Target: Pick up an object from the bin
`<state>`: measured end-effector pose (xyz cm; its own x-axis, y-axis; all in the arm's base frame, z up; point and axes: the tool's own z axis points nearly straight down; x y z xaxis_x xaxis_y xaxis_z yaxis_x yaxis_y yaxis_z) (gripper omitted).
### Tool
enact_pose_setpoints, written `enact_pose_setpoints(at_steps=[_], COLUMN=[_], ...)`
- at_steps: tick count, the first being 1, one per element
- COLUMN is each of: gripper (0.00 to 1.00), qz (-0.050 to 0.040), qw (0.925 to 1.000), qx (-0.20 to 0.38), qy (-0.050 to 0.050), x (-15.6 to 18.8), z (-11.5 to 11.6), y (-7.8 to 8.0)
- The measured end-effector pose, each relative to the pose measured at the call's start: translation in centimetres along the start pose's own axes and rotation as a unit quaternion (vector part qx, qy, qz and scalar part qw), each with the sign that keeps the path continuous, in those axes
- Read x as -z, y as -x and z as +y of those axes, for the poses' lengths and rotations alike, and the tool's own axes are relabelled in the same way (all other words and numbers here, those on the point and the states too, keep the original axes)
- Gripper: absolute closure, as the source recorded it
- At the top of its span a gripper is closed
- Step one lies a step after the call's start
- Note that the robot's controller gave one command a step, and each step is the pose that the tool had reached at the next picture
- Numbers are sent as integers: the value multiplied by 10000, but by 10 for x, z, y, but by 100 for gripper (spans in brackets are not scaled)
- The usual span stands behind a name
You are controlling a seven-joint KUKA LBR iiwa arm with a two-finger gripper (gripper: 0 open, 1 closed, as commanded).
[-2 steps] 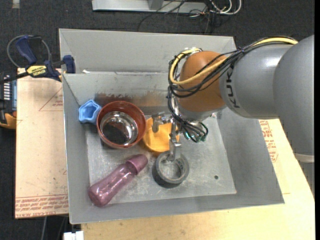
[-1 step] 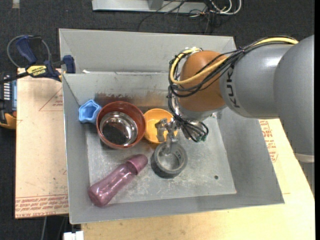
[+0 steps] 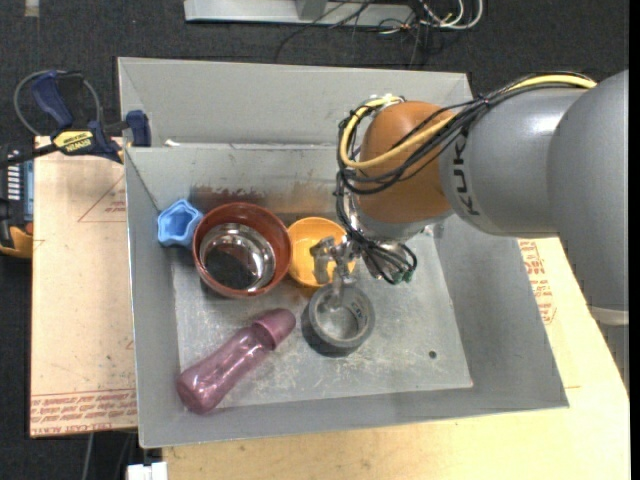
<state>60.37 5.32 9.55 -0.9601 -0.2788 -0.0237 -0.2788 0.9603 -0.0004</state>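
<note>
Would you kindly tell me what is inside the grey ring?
The bare floor of the bin shows through the grey ring; the hand covers its far rim.

The arm (image 3: 540, 158) is cut off at the view's right edge. Its orange cover (image 3: 400, 163) w/ cables (image 3: 346, 143) hides the bin's (image 3: 430, 308) floor and part of the back wall toward the back-right corner. The gripper (image 3: 338, 268) covers the right side of the orange cup (image 3: 308, 240) at mid-bin and the back rim of the grey ring (image 3: 338, 323) in front of it. Can't tell whether the brown bowl (image 3: 238, 250) touches or overlaps the cup's left edge, what the blue thing (image 3: 176, 223) by the left wall is, or what the dark speck (image 3: 432, 354) near the front-right corner is (too small).
</note>
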Motion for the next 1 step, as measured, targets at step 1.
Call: enact_pose_setpoints(at_steps=[1], gripper=[100], qz=[-8], qw=[9998], qx=[182], qy=[3], x=[112], z=[-32], y=[-16])
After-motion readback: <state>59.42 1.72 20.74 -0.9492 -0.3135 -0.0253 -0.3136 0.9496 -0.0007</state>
